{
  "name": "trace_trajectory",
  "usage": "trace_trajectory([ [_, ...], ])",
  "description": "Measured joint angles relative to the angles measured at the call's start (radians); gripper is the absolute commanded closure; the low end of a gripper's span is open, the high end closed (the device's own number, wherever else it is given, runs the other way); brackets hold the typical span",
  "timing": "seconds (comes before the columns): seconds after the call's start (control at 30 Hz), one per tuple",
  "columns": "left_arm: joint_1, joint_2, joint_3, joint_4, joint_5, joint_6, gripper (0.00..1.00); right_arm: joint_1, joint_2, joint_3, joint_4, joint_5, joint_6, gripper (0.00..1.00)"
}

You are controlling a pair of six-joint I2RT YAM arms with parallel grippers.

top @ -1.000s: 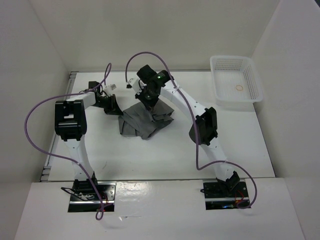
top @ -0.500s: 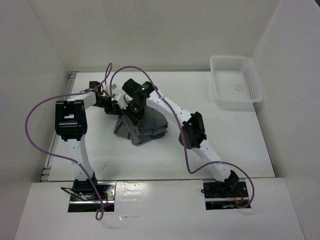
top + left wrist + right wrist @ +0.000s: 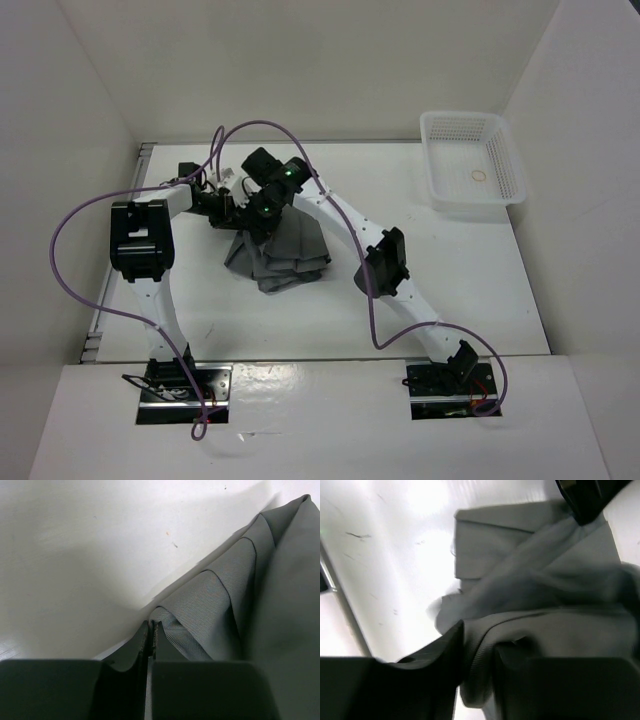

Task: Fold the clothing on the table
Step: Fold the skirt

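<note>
The dark grey clothing (image 3: 285,255) lies bunched in a folded heap on the white table (image 3: 450,285), left of centre. My left gripper (image 3: 226,208) (image 3: 151,629) is low at the heap's upper left corner, shut on a pleated edge of the clothing (image 3: 215,605). My right gripper (image 3: 257,215) (image 3: 479,647) hangs right beside it over the same corner. Its jaws stand slightly apart, with a fold of the clothing (image 3: 530,575) still draped between them. The left arm's black fingers show at the top right of the right wrist view.
A white mesh basket (image 3: 440,195) stands at the back right of the table with a small ring (image 3: 479,177) inside it. White walls enclose the table on three sides. A metal rail (image 3: 120,260) runs along the left edge.
My right gripper carried its part of the clothing leftward to the left gripper, doubling the heap over itself. Its jaws, shut before, have now parted. The left gripper stayed put.
</note>
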Motion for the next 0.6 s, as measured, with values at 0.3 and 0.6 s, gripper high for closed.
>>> trace_trajectory([
  [0.3, 0.0, 0.0, 0.0, 0.0, 0.0, 0.0, 1.0, 0.002, 0.0, 0.073, -0.007, -0.191, -0.043, 0.41],
  [0.6, 0.006, -0.01, 0.0, -0.006, -0.008, 0.008, 0.73, -0.003, -0.074, 0.035, -0.029, -0.24, -0.093, 0.39],
])
